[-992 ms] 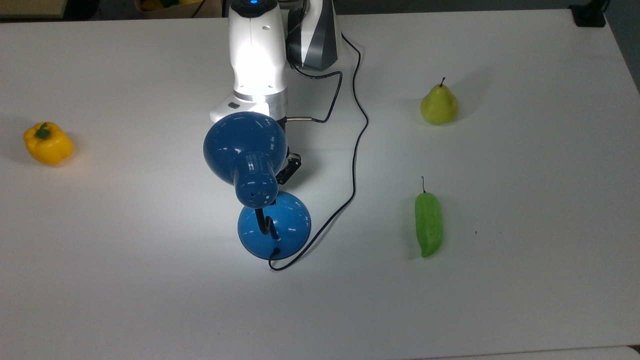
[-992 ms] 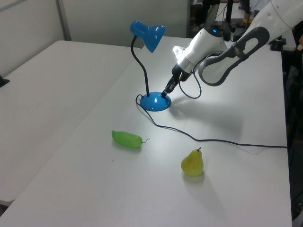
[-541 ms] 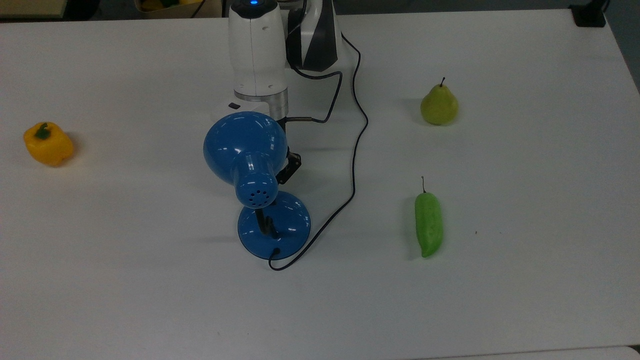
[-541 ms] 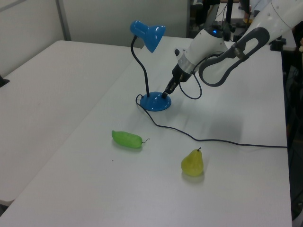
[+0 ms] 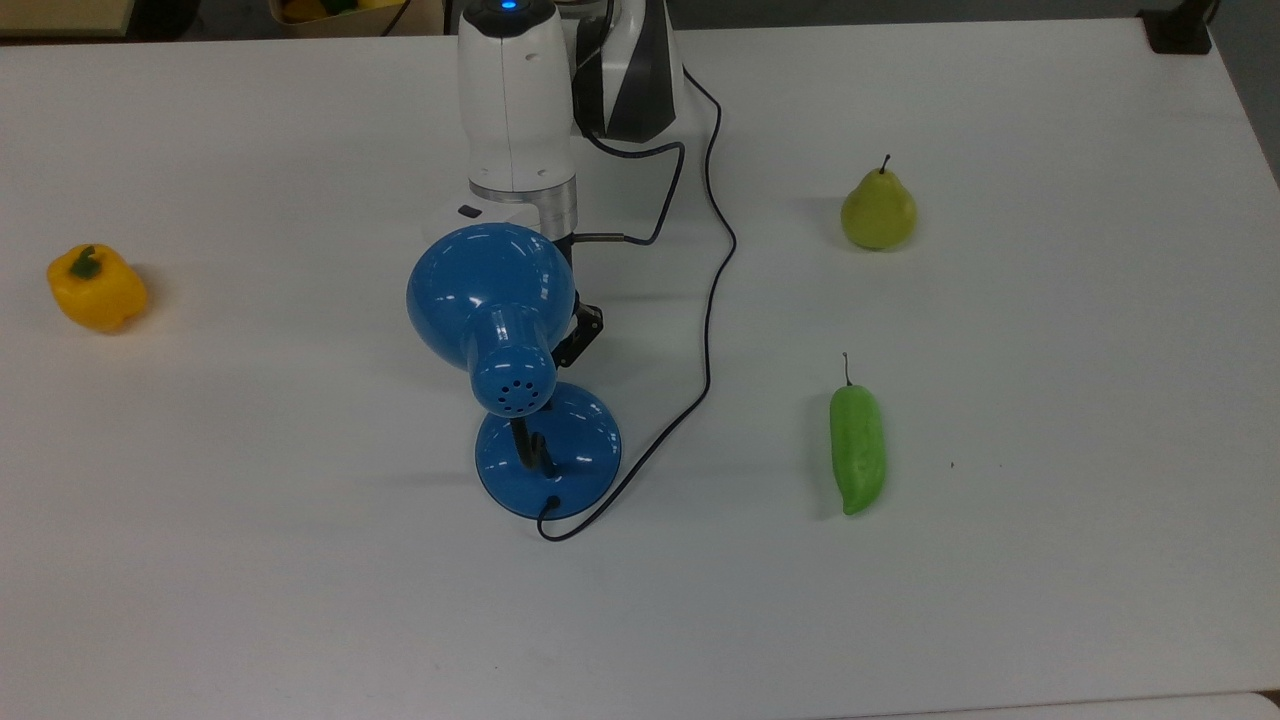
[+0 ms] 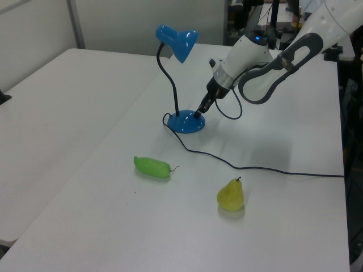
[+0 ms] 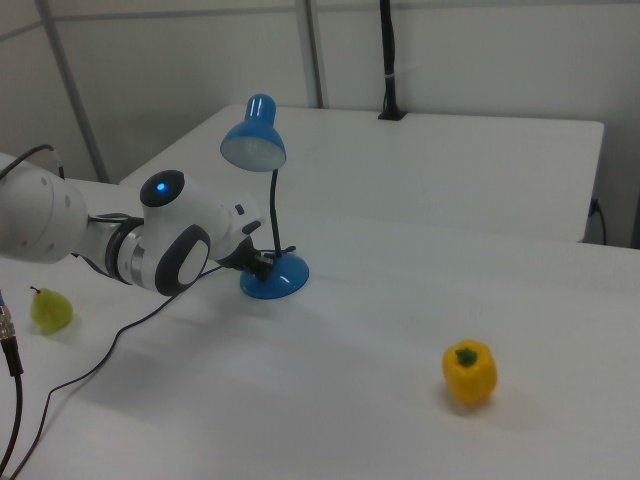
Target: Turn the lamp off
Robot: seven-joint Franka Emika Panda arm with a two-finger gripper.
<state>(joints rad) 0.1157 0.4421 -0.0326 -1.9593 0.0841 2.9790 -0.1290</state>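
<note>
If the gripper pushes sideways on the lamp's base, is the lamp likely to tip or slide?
The lamp probably slides first: its domed base is wide and sits flat. Tipping seems possible, since the shade sits high on a thin bent neck. The trailing cord may drag slightly.

On my feed, the white bench (image 5: 1000, 620) carries the blue lamp (image 5: 548, 462) mid-surface, cord (image 5: 712, 300) trailing to the far edge; a yellow pepper (image 5: 96, 288) near one end, a pear (image 5: 878, 210) and green chili pepper (image 5: 857, 448) toward the other.
</note>
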